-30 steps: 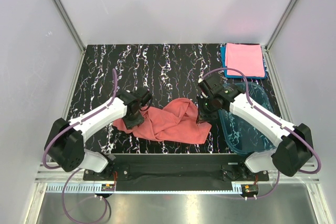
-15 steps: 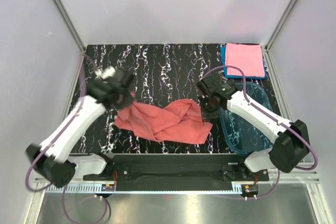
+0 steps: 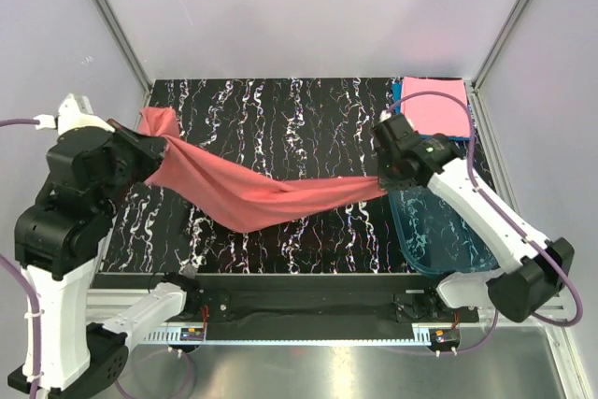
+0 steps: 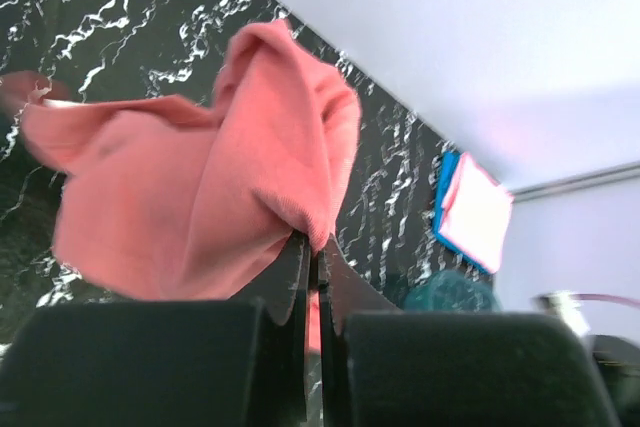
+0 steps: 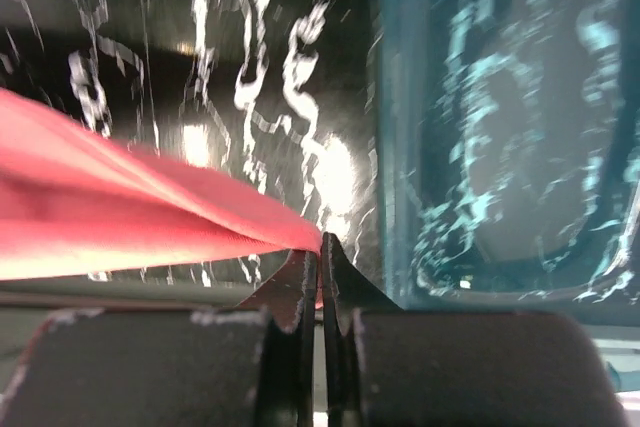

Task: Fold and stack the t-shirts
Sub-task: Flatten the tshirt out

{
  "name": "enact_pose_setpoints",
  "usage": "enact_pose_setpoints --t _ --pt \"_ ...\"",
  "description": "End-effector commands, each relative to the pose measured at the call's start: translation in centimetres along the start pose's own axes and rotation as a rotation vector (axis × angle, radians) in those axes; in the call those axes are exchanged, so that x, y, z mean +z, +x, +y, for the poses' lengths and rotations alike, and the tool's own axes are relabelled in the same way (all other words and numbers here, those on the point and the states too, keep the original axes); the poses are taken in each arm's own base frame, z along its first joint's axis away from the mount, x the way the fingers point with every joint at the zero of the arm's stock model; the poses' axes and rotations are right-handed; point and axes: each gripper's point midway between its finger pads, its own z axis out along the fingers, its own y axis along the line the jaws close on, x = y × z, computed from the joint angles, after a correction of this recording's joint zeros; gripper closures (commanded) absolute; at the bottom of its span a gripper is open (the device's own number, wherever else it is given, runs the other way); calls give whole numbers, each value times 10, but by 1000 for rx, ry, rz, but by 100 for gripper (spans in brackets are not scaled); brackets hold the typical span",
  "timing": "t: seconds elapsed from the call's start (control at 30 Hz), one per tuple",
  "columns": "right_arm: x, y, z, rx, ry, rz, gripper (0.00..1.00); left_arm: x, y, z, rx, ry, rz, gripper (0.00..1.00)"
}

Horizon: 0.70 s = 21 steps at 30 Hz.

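Both arms swung apart since a second ago, stretching the salmon t-shirt [image 3: 248, 195] between them, long axis 9-to-3. Left gripper [image 4: 312, 242] pinched its 9 o'clock end, right gripper [image 5: 320, 247] pinched the 3 o'clock end. Folded pink t-shirt [image 3: 434, 105] sat farther back, 1 o'clock.

Beyond the tub [image 3: 439, 235], the blue t-shirt [image 3: 397, 107] is almost wholly hidden under the pink t-shirt [image 3: 435, 105], only a thin edge showing. The right arm [image 3: 476, 207] covers the tub's far rim; the right wrist view shows the tub blurred.
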Motion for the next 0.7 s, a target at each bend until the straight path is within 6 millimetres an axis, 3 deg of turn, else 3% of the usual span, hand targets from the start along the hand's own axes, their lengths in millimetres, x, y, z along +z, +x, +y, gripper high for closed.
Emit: enact_pose_setpoints --t 0.0,0.17,0.2,0.33,0.4,0.43,0.5,0.53,0.63,0.67 --pt "-33 -30 -24 50 36 -135 100 12 17 1 67 5 62 100" --pt "-47 -43 -58 103 83 -179 100 33 70 52 133 -182 227 96" --pt "-49 -44 -61 102 91 -181 100 40 89 68 160 -226 276 96" --pt "-49 -44 -70 87 122 -175 100 47 130 101 195 -267 366 93" --pt "-48 -44 -69 87 116 -171 100 48 141 108 185 -256 377 94" --pt "-47 -44 -66 93 104 -171 100 50 164 118 183 -266 443 96" --pt "-45 -41 -60 98 69 -154 100 58 182 120 161 -239 483 100" --pt "-44 -41 -58 107 60 -154 100 62 203 132 149 -263 538 100" --pt "-38 -35 -54 108 39 -134 100 71 243 141 103 -260 654 100" --pt "-35 -29 -52 106 30 -116 100 78 246 141 97 -251 645 99"
